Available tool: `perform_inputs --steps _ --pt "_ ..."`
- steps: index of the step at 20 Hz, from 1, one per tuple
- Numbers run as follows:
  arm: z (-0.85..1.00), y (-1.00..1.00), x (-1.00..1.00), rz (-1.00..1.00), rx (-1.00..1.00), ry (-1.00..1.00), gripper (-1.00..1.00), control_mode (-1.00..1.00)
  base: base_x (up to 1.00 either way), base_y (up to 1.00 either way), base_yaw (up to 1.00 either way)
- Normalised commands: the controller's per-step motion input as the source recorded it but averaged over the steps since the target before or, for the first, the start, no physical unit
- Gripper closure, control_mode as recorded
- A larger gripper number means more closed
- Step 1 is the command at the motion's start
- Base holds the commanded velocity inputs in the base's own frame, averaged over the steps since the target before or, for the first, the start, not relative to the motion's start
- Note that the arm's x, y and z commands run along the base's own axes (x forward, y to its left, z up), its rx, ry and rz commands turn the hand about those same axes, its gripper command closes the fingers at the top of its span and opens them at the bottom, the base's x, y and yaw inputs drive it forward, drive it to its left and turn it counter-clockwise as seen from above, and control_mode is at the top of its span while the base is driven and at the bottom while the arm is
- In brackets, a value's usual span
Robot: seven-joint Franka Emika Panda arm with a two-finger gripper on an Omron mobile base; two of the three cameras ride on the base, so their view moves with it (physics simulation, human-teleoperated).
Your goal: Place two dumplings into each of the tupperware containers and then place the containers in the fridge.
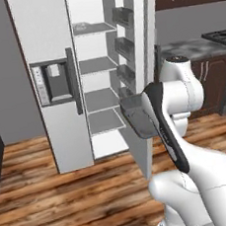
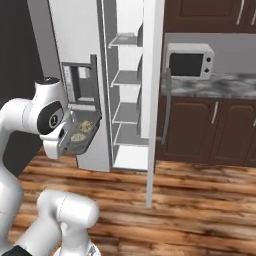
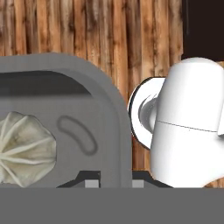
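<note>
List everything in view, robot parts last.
fridge: one, light grey, door open, ahead of the arm.
shelves: several, pale, inside the fridge.
dark grey container: one, held up in front of the fridge.
dumplings: two, pale beige, in the dark grey container.
microwave: one, white, on the counter.
cabinets: dark brown, under the counter.
floor: wood planks.
tool: one, shut on the dark grey container's rim.

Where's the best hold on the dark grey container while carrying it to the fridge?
Probably the near rim where the gripper is shut now: the dark grey container is shallow with a thin raised wall, so pinch that edge from above, clear of the dumplings.
</note>
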Motion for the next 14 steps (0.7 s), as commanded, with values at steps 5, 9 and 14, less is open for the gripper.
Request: perform_inputs --steps 5,9,14 --pt "0.0 0.0 0.0 0.0 0.0 0.0 1.0 1.0 0.88 0.05 -0.02" --pt "0.0 0.0 0.0 0.0 0.0 0.0 1.0 1.0 0.9 0.03 -0.01" --pt "0.0 0.0 0.0 0.0 0.0 0.0 1.0 1.0 0.87 0.15 -0.02"
